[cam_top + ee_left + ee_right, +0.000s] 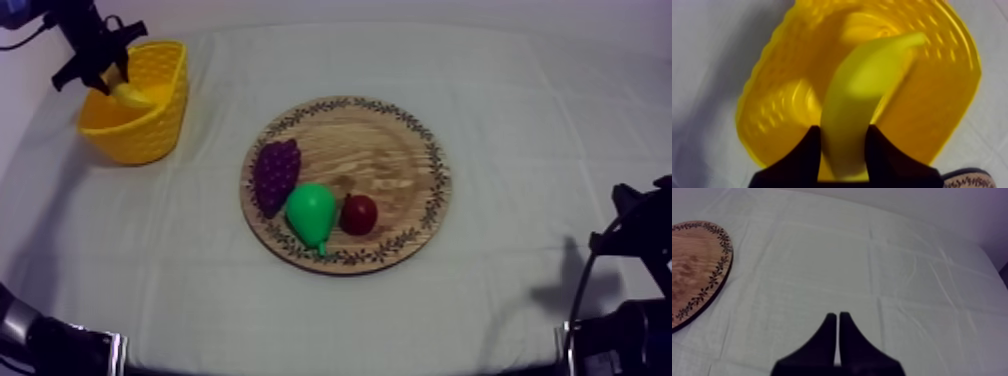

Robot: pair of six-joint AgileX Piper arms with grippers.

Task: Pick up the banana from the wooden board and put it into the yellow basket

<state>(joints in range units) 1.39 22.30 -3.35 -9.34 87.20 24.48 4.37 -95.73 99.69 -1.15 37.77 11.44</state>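
Observation:
The yellow banana (pixel 859 95) hangs over the inside of the yellow basket (pixel 777 115), held between the black fingers of my left gripper (pixel 843 150), which is shut on it. From above, my left gripper (pixel 112 78) sits over the basket (pixel 140 125) at the table's far left, the banana (pixel 130 94) pointing down into it. The round wooden board (pixel 385 150) lies mid-table. My right gripper (pixel 838 323) is shut on nothing, its fingers together as a narrow wedge above bare cloth to the right of the board (pixel 694 273).
On the board lie a bunch of purple grapes (pixel 276 174), a green pear (pixel 311 213) and a small red fruit (pixel 359 213). My right arm (pixel 630 290) rests low at the right edge. Open cloth lies between basket and board.

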